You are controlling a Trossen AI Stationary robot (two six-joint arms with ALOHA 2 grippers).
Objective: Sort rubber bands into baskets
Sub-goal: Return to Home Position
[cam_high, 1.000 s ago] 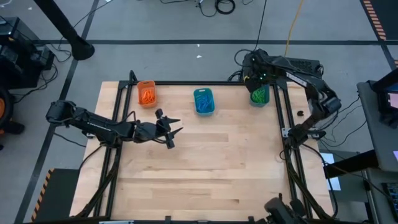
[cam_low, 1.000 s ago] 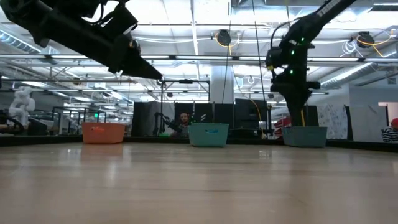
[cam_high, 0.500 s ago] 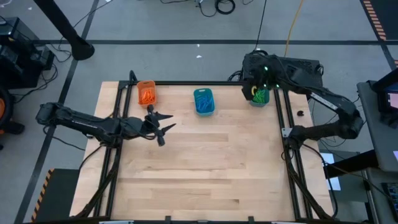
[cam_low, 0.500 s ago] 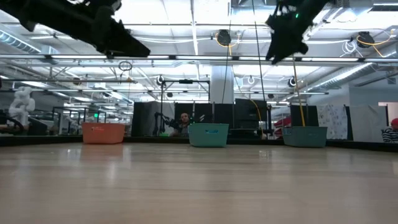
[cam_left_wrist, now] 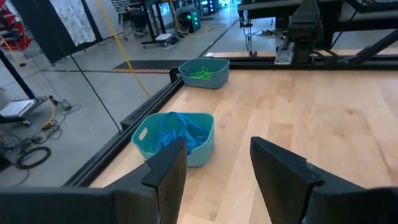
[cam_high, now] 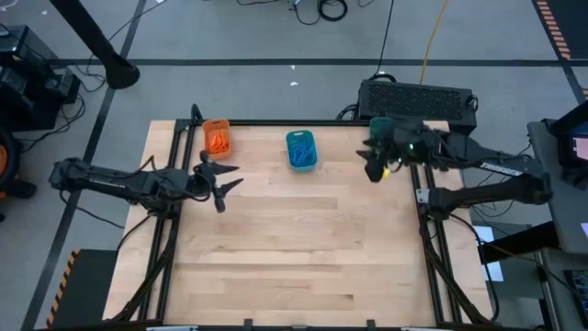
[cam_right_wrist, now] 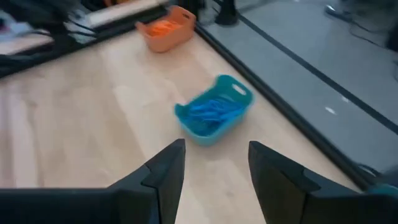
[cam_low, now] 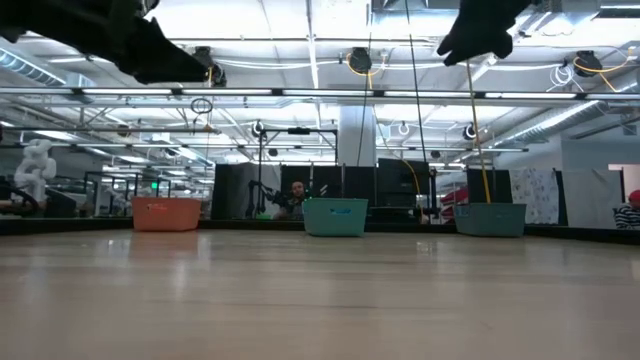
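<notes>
Since no loose rubber bands show anywhere on the table (cam_high: 294, 248), I judge the sorting finished and this step a retreat to rest.

1. Task items. The rubber bands lie sorted by colour along the table's 12 o'clock edge in the high view. Orange rubber bands (cam_high: 218, 141) fill the orange basket (cam_low: 166, 215) at 11 o'clock. Blue rubber bands (cam_high: 300, 153) fill the middle basket (cam_low: 335, 218) at 12 o'clock. Green rubber bands (cam_left_wrist: 200, 74) lie in the third basket (cam_left_wrist: 205, 83) at 1 o'clock. All three baskets stand upright and well apart, which keeps the colours from mixing.

2. Left gripper (cam_high: 220, 179). It hangs above the table at about 10 o'clock from centre, near the orange basket but clear of it. Its fingers (cam_left_wrist: 165, 168) stand apart with nothing between them.

3. Right gripper (cam_high: 372, 165). It hangs at about 2 o'clock, just beside the third basket, which its arm partly covers in the high view. Its fingers (cam_right_wrist: 166, 171) also stand apart and carry nothing.

4. Clearance. In the low view both grippers sit high above the basket rims, so I expect no contact on a retreat.
</notes>
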